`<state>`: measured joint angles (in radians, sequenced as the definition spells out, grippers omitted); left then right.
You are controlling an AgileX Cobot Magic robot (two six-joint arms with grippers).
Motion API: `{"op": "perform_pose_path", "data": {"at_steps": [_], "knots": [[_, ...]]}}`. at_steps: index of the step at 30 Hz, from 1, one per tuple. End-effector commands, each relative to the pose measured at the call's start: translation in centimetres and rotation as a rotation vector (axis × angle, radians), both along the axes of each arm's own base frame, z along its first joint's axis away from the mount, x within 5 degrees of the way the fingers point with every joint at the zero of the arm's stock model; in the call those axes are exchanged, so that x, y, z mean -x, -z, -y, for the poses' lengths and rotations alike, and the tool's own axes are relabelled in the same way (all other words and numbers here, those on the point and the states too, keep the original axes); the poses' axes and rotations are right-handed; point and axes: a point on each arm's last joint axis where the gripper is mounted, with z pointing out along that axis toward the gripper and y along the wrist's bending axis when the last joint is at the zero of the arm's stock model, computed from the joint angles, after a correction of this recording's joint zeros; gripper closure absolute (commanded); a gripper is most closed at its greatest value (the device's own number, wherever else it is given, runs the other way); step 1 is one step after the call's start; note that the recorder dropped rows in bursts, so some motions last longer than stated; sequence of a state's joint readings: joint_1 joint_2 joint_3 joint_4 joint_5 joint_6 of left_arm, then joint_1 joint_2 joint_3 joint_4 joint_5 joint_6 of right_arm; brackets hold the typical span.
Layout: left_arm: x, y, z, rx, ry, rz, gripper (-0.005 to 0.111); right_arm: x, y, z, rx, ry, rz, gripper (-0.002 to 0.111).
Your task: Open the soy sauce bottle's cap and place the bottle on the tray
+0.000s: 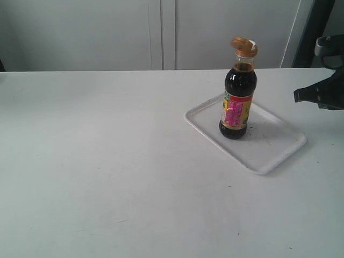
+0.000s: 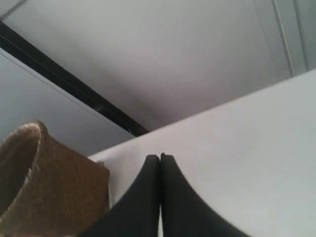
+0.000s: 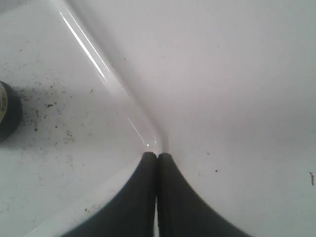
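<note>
The soy sauce bottle (image 1: 236, 102) stands upright on the white tray (image 1: 269, 156), with dark liquid and a red, pink and yellow label. Its gold-brown cap (image 1: 244, 47) is flipped open, the lid tilted back to the left. My right gripper (image 1: 296, 95) hovers to the right of the tray, apart from the bottle. In the right wrist view this gripper (image 3: 157, 155) is shut and empty over the tray's rounded corner (image 3: 148, 133), with the bottle's dark base (image 3: 7, 118) at the frame edge. My left gripper (image 2: 160, 157) is nearly shut and does not show in the exterior view.
Dark specks dot the tray floor (image 3: 49, 106). A brown woven cylinder-like object (image 2: 44, 182) sits beside the left gripper at the white table's edge (image 2: 222, 148). Grey cabinet panels (image 1: 161, 32) stand behind the table.
</note>
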<state>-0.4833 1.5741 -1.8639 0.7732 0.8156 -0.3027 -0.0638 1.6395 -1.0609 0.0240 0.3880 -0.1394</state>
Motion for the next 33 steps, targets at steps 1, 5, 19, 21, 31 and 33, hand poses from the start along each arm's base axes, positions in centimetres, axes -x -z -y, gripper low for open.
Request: {"op": "perform_pose_path", "data": {"at_steps": [1, 5, 19, 21, 31, 33], "knots": [[0.4, 0.7, -2.4, 0.052, -0.008, -0.154, 0.107, 0.4, -1.7, 0.2, 0.015, -0.008, 0.036, 0.108], [0.4, 1.5, -3.8, 0.087, -0.005, -0.257, 0.107, 1.0, -3.5, 0.2, 0.015, -0.007, 0.077, 0.108], [2.5, 2.9, -4.2, 0.08, 0.032, -0.541, 0.107, 5.1, -10.1, -5.3, 0.041, -0.236, 0.168, 0.108], [3.1, 2.8, -4.0, 0.098, 0.079, -0.551, 0.107, 5.5, -10.7, -5.4, 0.042, -0.246, 0.117, 0.108], [6.4, 5.1, -4.4, 0.111, 0.133, -0.598, 0.107, 7.2, -12.7, -5.2, 0.042, -0.255, 0.074, 0.108], [7.2, 5.3, -4.5, 0.122, 0.144, -0.582, 0.107, 7.6, -13.0, -5.2, 0.042, -0.255, 0.078, 0.108]]}}
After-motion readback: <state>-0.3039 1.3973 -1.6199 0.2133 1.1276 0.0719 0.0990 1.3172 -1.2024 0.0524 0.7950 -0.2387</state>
